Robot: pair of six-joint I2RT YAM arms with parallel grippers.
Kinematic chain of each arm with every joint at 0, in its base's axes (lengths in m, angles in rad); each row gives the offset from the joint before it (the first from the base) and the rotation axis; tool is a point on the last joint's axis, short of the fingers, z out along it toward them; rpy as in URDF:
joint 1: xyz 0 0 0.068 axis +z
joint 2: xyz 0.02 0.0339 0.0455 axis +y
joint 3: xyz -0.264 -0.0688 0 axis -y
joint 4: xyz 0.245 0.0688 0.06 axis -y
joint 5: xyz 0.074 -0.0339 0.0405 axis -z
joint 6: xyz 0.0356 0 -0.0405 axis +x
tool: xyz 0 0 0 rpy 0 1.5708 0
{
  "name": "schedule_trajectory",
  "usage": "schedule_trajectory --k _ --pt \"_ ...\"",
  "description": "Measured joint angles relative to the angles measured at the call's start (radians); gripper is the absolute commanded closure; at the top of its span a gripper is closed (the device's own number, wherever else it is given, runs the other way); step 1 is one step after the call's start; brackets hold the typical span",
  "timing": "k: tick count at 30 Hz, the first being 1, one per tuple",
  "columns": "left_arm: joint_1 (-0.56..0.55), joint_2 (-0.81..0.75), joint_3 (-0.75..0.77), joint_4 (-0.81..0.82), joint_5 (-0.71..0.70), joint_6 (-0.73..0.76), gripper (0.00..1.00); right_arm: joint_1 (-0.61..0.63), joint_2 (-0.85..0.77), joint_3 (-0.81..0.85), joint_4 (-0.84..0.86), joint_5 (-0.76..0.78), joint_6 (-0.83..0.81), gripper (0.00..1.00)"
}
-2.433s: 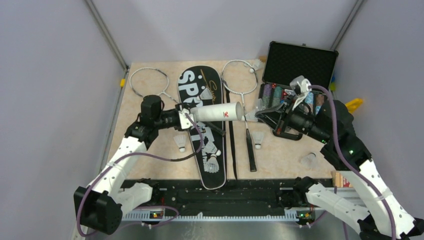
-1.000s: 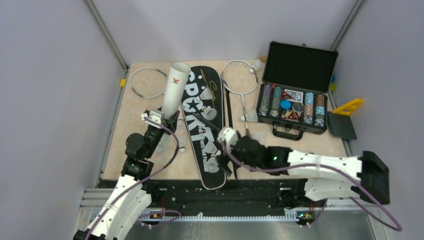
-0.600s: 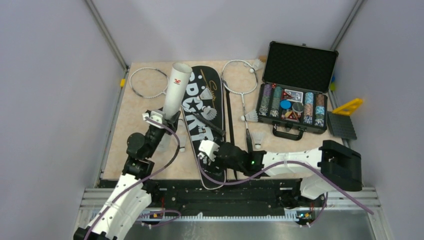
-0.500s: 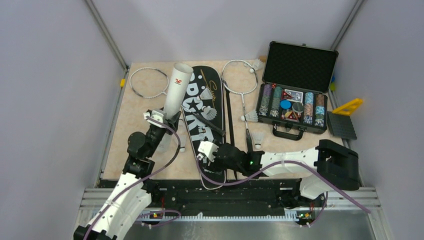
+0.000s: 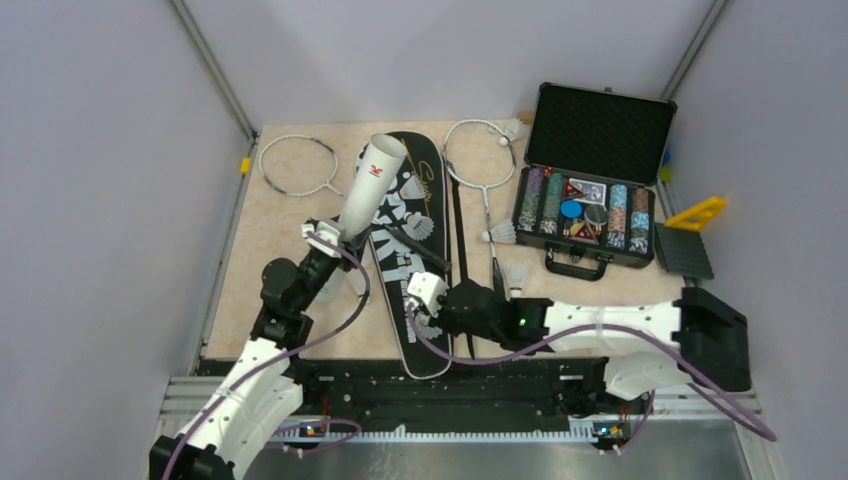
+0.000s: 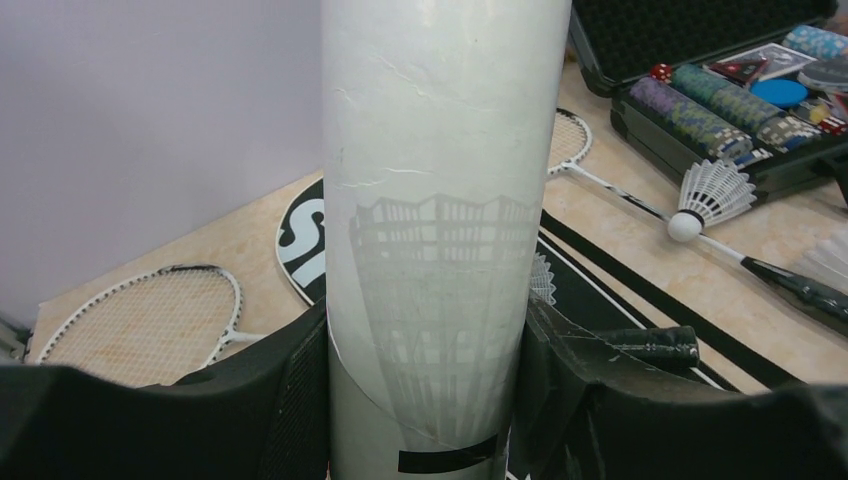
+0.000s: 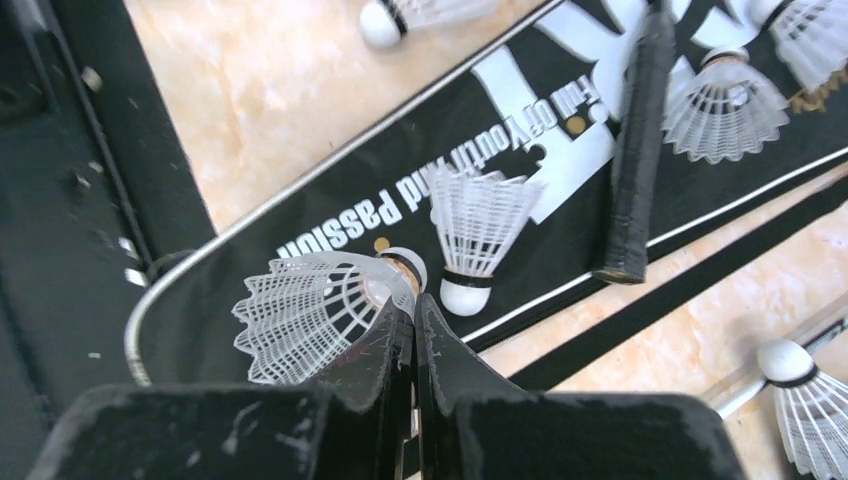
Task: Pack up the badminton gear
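My left gripper (image 5: 327, 242) is shut on the lower end of the white tube (image 5: 368, 190), which leans up and to the right over the black "SPORT" bag (image 5: 397, 268). In the left wrist view the tube (image 6: 432, 200) fills the gap between my fingers (image 6: 300, 400). My right gripper (image 5: 427, 303) is over the bag's near end. Its jaws (image 7: 413, 312) are pinched on the skirt of a white shuttlecock (image 7: 315, 310). A second shuttlecock (image 7: 475, 230) lies on the bag (image 7: 560, 235) beside it. Two white rackets (image 5: 297, 165) (image 5: 480, 150) lie either side of the bag.
More shuttlecocks lie on the bag (image 5: 417, 188), on the right racket's shaft (image 5: 500, 233), beside it (image 5: 515, 275) and at the far edge (image 5: 515, 128). An open black chip case (image 5: 590, 190) stands at the right. A yellow triangle (image 5: 697, 212) and a black pad (image 5: 683, 250) lie beyond it.
My right arm has swung left over the bag's near end and shut on a shuttlecock. My left arm has turned the tube from pointing right across the bag to leaning towards the far side.
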Motion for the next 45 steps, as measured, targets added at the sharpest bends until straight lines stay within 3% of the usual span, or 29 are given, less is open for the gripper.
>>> schedule_trajectory --k 6,10,14,24,32,45 --pt "0.0 -0.003 -0.035 0.02 0.111 0.056 0.63 -0.065 -0.189 0.134 -0.173 -0.045 0.156 1.0" --pt "0.0 -0.021 -0.075 0.036 0.163 0.087 0.63 -0.288 -0.295 0.273 -0.283 -0.184 0.299 1.0" --pt "0.0 -0.039 -0.085 0.038 0.208 0.112 0.63 -0.411 -0.351 0.399 -0.402 -0.269 0.38 1.0" --pt "0.0 -0.082 -0.093 0.026 0.331 0.177 0.63 -0.426 -0.305 0.703 -0.628 -0.372 0.464 1.0" --pt "0.0 -0.133 -0.117 0.009 0.397 0.213 0.64 -0.428 -0.291 0.732 -0.652 -0.385 0.499 1.0" --pt "0.003 -0.16 -0.133 -0.021 0.467 0.227 0.64 -0.433 -0.122 0.804 -0.63 -0.465 0.525 1.0"
